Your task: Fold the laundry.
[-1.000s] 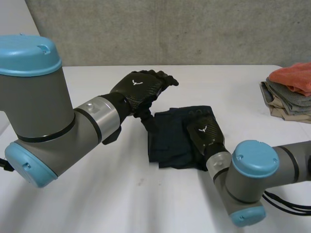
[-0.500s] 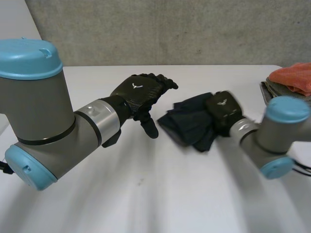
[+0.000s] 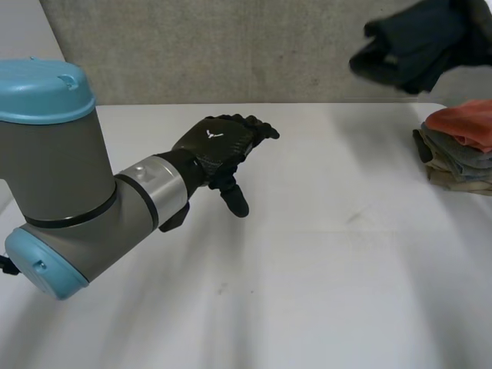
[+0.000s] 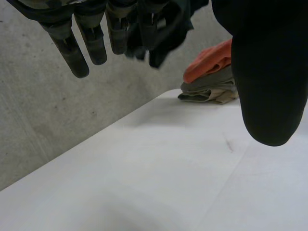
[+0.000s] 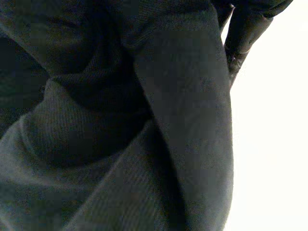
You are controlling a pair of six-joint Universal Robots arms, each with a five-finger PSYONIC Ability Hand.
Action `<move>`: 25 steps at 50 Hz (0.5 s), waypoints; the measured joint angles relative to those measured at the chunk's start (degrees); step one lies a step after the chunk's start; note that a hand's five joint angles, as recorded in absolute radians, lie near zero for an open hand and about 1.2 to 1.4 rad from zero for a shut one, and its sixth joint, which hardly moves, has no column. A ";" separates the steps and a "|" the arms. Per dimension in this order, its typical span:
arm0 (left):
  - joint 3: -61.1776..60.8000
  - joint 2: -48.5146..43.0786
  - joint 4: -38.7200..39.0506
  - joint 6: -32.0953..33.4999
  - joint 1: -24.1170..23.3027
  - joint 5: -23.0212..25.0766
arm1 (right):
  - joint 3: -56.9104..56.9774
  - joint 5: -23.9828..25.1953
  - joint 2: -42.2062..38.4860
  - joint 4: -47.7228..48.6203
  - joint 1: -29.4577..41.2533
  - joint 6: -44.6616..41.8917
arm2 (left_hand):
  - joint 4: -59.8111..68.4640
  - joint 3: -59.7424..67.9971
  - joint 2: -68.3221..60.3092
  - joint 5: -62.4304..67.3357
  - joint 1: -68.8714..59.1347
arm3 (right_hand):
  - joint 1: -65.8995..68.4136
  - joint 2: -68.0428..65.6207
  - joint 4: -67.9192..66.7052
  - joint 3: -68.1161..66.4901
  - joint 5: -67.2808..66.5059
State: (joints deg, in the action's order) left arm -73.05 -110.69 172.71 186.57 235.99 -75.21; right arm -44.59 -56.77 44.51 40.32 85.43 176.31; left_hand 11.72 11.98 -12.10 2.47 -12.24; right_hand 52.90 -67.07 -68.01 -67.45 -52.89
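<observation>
A white counter (image 3: 307, 254) is backed by a grey concrete wall (image 3: 231, 46). The dark garment (image 3: 411, 38) is held bunched high off the counter, on the side of the folded stack (image 3: 461, 142), clutched by the right hand (image 5: 244, 30). No long axis can be read. The left hand (image 3: 219, 146) is seen slack and empty. The cloth is judged soft, light and limp, best taken at a hem or corner.

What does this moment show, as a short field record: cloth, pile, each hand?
dark cloth: bunched, in the air over the far right of the table
right hand: against the dark cloth; grip hidden
left hand: open, above the table, holding nothing
folded pile: at the table's right edge, orange piece on top
</observation>
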 measured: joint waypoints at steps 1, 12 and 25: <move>-0.05 0.01 0.00 -0.04 0.11 0.00 | 2.06 -0.03 -1.10 0.46 -0.71 0.68 | 0.00 0.00 0.00 0.00 0.00 | 0.00 0.00 0.00 0.00 -0.22; -0.82 -0.02 0.06 -0.41 0.73 0.06 | 17.52 2.94 -15.25 2.48 -9.39 3.17 | 0.00 0.00 0.00 0.01 0.01 | 0.00 0.00 -0.01 0.00 -0.54; -1.00 -0.06 0.17 -0.58 0.64 -0.01 | 12.60 8.21 -23.99 3.94 -17.82 3.34 | 0.00 0.01 0.00 0.00 0.00 | 0.00 0.00 -0.09 0.00 -2.10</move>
State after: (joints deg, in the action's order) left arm -74.05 -110.74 172.87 185.99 236.63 -75.22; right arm -32.00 -48.56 20.52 44.26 67.61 179.64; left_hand 11.72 11.98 -12.10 2.47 -12.24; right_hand 52.91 -67.07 -68.09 -67.45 -54.99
